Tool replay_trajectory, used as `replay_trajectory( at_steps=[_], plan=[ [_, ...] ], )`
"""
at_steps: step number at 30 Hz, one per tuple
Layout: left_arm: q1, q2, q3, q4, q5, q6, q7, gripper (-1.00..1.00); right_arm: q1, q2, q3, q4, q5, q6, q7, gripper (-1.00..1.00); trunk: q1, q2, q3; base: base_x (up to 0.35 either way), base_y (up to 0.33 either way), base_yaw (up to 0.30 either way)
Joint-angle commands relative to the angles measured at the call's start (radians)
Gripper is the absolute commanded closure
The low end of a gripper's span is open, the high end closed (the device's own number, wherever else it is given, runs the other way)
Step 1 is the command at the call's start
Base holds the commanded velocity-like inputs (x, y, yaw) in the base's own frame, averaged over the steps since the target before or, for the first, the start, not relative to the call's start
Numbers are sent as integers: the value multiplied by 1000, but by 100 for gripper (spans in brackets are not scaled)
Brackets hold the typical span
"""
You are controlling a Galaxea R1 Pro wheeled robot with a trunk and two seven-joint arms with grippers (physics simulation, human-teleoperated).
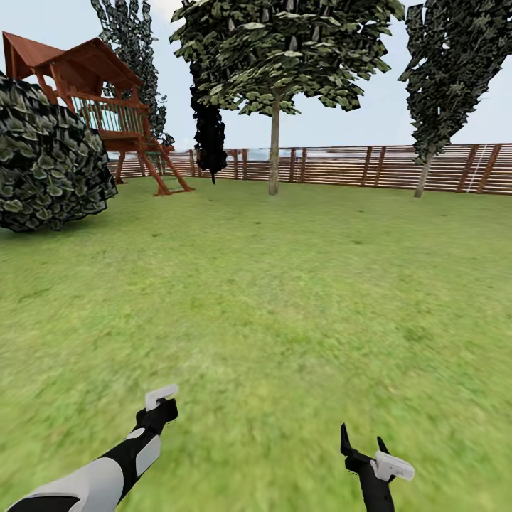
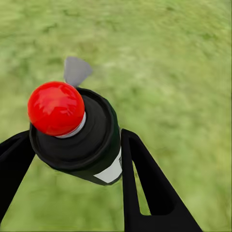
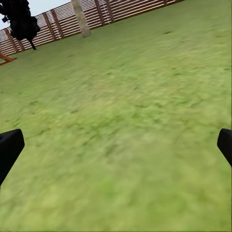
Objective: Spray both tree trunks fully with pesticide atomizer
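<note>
My left gripper (image 2: 75, 140) is shut on the pesticide atomizer (image 2: 92, 145), a near-black bottle with a white label, a grey trigger and a red round cap, held over the grass floor (image 2: 179, 72). In the head view the left gripper (image 1: 162, 409) hangs low over the lawn (image 1: 284, 299). To its right, the right gripper (image 1: 363, 442) stands open with nothing in it; its finger pads sit at the frame edges in the right wrist view (image 3: 116, 145). Far ahead by the fence rises a tree with a pale trunk (image 1: 274, 153) (image 3: 80, 18). Another tree trunk (image 1: 425, 173) leans at the far right.
A brown slat fence (image 1: 334, 165) closes the back of the garden. A wooden playhouse (image 1: 107, 107) on stilts and a big dark bush (image 1: 43, 163) stand at the left. A black conifer (image 1: 210, 135) is near the fence. Open grass lies between me and the trees.
</note>
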Motion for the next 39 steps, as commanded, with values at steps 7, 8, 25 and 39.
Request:
replay_trajectory(
  at_steps=[7,8,25,39],
  plan=[
    [0,0,0,0,0,0,0,100,0,0,0,0,0,0,0,-100,0,0,0,335,113,0],
    [0,0,0,0,0,0,0,100,0,0,0,0,0,0,0,-100,0,0,0,335,113,0],
    [0,0,0,0,0,0,0,100,0,0,0,0,0,0,0,-100,0,0,0,335,113,0],
    [0,0,0,0,0,0,0,100,0,0,0,0,0,0,-1,-100,0,0,0,335,113,0]
  ],
)
